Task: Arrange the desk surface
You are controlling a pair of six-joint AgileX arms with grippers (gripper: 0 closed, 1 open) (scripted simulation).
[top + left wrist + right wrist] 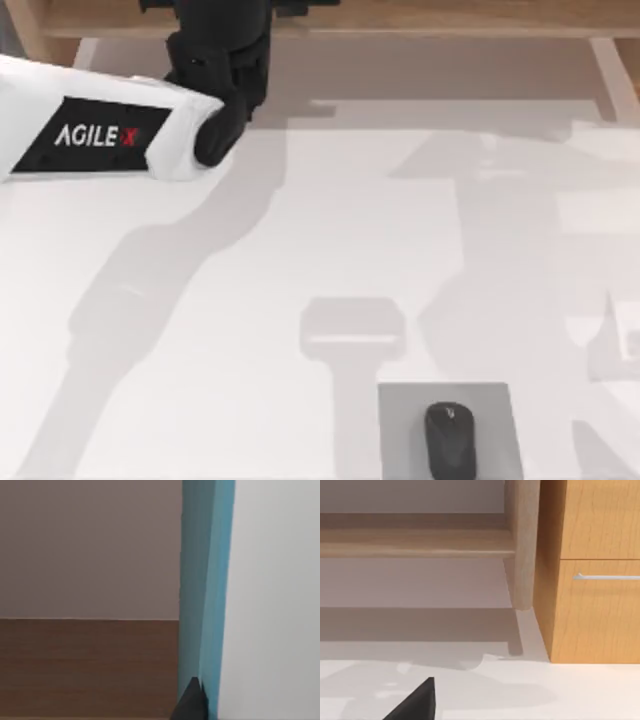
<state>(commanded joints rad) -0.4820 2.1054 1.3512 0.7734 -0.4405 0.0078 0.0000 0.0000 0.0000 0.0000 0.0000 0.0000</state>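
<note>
The desk surface (300, 250) is a broad white tabletop. My left arm (100, 130) reaches to the back left, its black wrist (220, 50) passing in front of the light-wood shelf board (450, 15). In the left wrist view a tall, thin blue slab (205, 590) stands upright on a brown wood surface (85, 665), and a dark part of my left gripper (191, 705) lies against its lower end. A dark tip of my right gripper (416, 704) hangs over the white desk surface (545, 690).
A black mouse (450, 440) lies on a small grey pad (400, 430) at the front right. A wooden post (522, 545) and a drawer cabinet (595, 605) with a metal handle (607, 576) stand at the back right.
</note>
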